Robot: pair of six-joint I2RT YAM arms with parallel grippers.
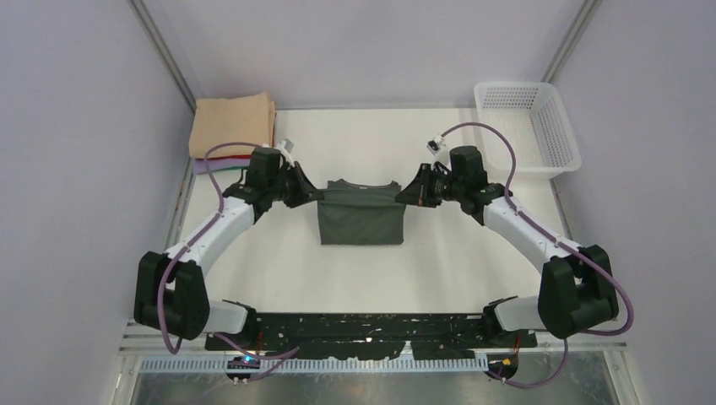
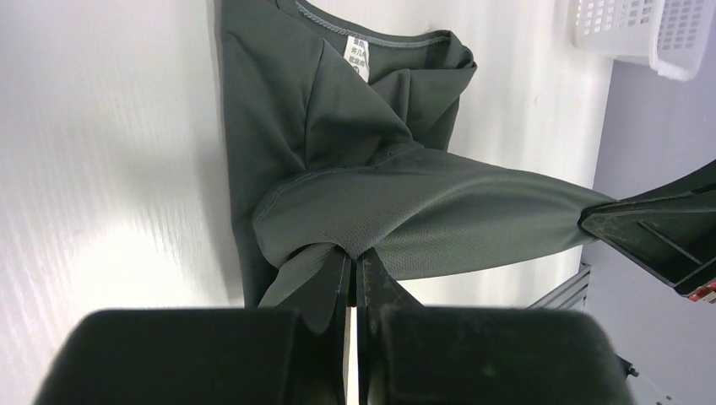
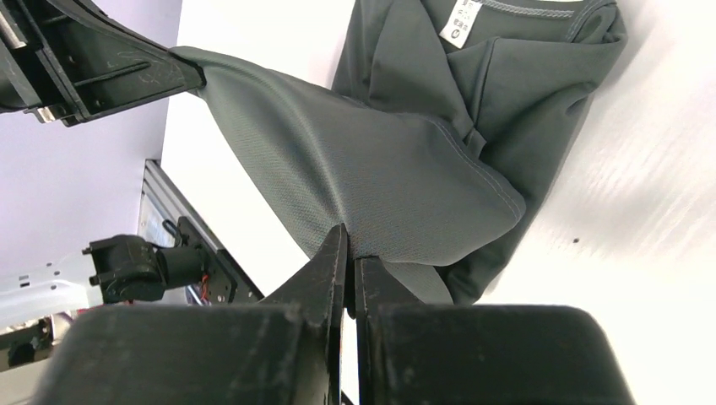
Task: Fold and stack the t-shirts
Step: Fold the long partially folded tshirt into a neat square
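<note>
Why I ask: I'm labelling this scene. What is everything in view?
Dark charcoal-grey cloth t-shirt: one, charcoal-grey, table centre, partly folded, upper layer lifted at both sides.
White neck label: one, white, inside that shirt's collar.
Stack of folded cloth shirts: one stack, peach-tan on top with red and lavender edges beneath, far-left corner.
White plastic mesh basket: one, white, far-right corner.
White table: one, white, under everything.
Robot arms: two, white and black with purple cables, near edge.
Left pincer: one, black, shut on the t-shirt.
Right pincer: one, black, shut on the t-shirt.
</note>
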